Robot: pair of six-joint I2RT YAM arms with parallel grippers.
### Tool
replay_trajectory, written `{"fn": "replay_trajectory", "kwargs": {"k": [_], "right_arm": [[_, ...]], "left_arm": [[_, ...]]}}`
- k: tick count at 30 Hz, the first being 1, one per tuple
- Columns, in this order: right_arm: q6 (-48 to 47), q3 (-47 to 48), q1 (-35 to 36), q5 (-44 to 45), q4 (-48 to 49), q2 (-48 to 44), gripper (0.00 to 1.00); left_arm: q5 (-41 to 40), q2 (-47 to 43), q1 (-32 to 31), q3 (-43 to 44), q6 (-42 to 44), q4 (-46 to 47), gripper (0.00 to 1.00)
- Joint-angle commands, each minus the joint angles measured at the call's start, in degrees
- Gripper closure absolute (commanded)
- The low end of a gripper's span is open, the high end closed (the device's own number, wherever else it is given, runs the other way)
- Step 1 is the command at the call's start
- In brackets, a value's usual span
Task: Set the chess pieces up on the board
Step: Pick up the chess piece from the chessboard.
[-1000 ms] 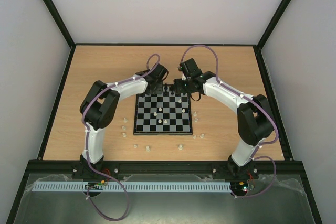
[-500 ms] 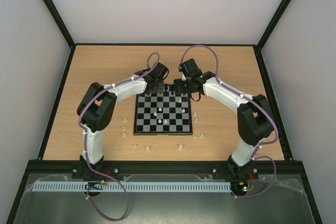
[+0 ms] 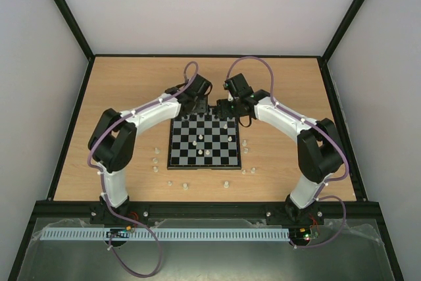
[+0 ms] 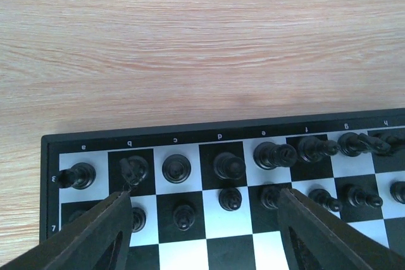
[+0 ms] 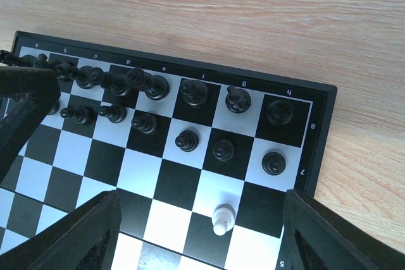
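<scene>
Black pieces [image 4: 228,165] on the far two rows of the board [image 3: 181,153], left gripper [image 4: 204,199] and right gripper [image 5: 199,200] over that end, both wide open, empty, whitish pieces [image 3: 225,183] scattered beside it

The left arm [image 3: 148,113] has changed pose. Seen from above, its dark elbow [image 3: 110,146] has swung outward to the left and down toward the near side of the table over the last second. The white forearm now reaches in a longer, flatter line toward the board [image 3: 204,166]. The left gripper [image 3: 199,104] has edged slightly to the right and farther away, over the board's far edge. The purple cable [image 3: 190,67] looping above the wrist now sits a little higher.
</scene>
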Motion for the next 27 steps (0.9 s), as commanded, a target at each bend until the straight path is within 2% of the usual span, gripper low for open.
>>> {"fn": "replay_trajectory", "kwargs": {"k": [1,4,6,15,17,21,27], "right_arm": [[0.38,-1.07,-0.19,0.98,-0.29,-0.44,0.27],[0.51,-1.36,-0.19,1.28,-0.07,-0.64,0.17],[0.67,-1.73,-0.19,1.38,0.13,-1.08,0.02],[1.45,-3.29,-0.2,3.32,0.68,-4.59,0.01],[1.69,-2.96,-0.2,3.83,-0.07,-5.17,0.01],[3.6,-2.99,-0.2,4.09,-2.54,-7.87,0.01],[8.2,-10.2,-0.24,0.44,-3.29,-16.75,0.01]], "left_arm": [[-0.4,-1.9,-0.82,0.96,-0.14,-1.84,0.32],[-0.91,-5.26,-0.91,-1.01,-0.14,-1.19,0.28],[-1.58,-8.3,-1.04,-3.38,-0.17,-0.35,0.24],[-3.15,-24.22,-1.09,-16.64,-1.26,1.19,0.07],[-2.7,-27.74,-1.15,-19.24,-1.84,1.04,0.01],[-1.52,-34.48,-1.33,-23.65,-3.0,0.73,0.01],[1.35,-43.9,-2.2,-29.11,-4.87,0.4,0.0]]}}
